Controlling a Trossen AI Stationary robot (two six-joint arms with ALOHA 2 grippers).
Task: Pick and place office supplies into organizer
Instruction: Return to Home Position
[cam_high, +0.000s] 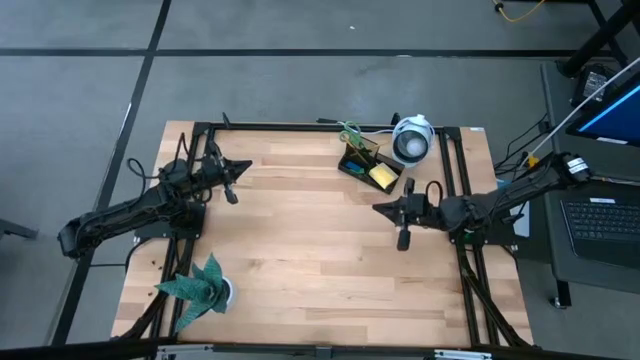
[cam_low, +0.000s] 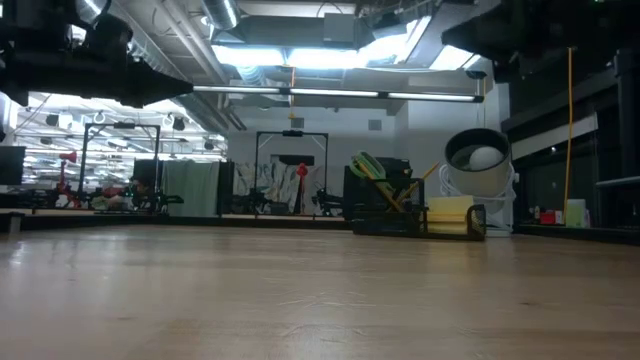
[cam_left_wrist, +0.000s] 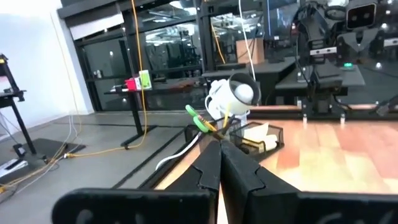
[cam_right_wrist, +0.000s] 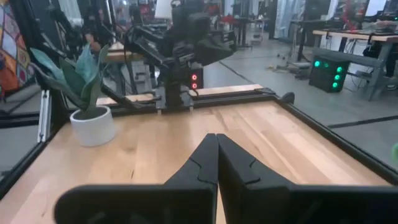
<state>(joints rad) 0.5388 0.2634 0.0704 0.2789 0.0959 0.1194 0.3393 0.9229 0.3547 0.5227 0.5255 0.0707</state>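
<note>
Organizer (cam_high: 357, 160) is sitting ahead of the right end effector (cam_high: 378, 208) at the desk's (cam_high: 300, 260) far edge, carrying green-handled scissors (cam_high: 350, 132) and a yellow sticky-note pad (cam_high: 382, 177), with a round white device (cam_high: 411, 141) just beside it. That end effector is hovering narrow, fingers pressed together, holding nothing. The left end effector (cam_high: 243, 166) is hanging well apart from the organizer, likewise pinched narrow and empty.

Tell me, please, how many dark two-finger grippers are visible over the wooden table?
2. The left gripper hangs shut over the wooden table's left side; the right gripper hangs shut over its right side, near the black mesh organizer. None seems hidden.
</note>
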